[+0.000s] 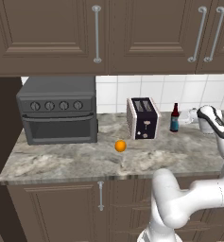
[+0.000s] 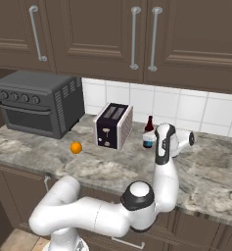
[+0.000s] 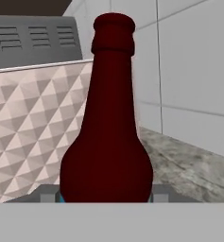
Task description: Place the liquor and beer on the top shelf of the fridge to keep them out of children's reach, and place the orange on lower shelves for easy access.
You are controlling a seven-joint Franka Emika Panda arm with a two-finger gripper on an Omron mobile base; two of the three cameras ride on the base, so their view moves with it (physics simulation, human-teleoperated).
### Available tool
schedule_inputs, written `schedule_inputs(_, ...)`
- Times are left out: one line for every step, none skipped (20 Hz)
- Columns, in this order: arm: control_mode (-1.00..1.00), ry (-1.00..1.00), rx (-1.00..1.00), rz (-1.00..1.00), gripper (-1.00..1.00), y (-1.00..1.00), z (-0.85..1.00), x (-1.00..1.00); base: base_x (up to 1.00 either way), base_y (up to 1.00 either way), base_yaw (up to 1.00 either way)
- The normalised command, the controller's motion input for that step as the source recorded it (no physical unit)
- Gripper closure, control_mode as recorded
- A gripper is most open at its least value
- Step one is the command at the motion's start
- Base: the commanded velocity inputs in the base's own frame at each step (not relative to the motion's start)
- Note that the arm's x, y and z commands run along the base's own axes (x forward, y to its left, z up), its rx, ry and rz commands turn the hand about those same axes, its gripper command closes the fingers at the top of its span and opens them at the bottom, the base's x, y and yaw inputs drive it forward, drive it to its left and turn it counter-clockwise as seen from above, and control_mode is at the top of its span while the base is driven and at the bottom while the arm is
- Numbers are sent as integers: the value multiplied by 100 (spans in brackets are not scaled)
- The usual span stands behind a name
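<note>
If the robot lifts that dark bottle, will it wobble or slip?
Probably a bit. The beer is tall with a narrow neck, so it may tip if bumped. Its smooth, round body looks slippery, though the gripper is shut low on its wide part, which should help. It looks stiff, likely breakable.

The beer (image 3: 106, 142) looks like smooth dark glass; the surface (image 1: 75, 160) is veined polished stone; the toaster (image 1: 142, 118) has quilted metal sides.

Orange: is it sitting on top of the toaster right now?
No, the orange lies on the counter, in front of the toaster and to its left.
</note>
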Motion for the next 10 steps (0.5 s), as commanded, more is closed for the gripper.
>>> schedule_inputs(-100, 0, 0, 0, 100, 0, 0, -25, 0, 0, 0)
schedule_inputs(-100, 0, 0, 0, 100, -6, 0, -46, 0, 0, 0)
schedule_inputs(-100, 0, 0, 0, 100, -9, 0, -66, 0, 0, 0)
schedule_inputs(-100, -1, 0, 0, 100, -9, 7, -79, 0, 0, 0)
schedule_inputs(-100, -3, 0, 0, 100, -11, 19, -91, 0, 0, 0)
schedule_inputs(-100, -5, 0, 0, 100, -11, 26, -100, 0, 0, 0)
schedule_inputs(-100, -1, 0, 0, 100, -16, 44, -100, 0, 0, 0)
schedule_inputs(-100, 0, 0, 0, 100, -9, 49, -100, 0, 0, 0)
schedule_inputs(-100, 0, -1, 0, 100, -5, 51, -100, 0, 0, 0)
schedule_inputs(-100, 0, -3, 0, 100, -3, 52, -100, 0, 0, 0)
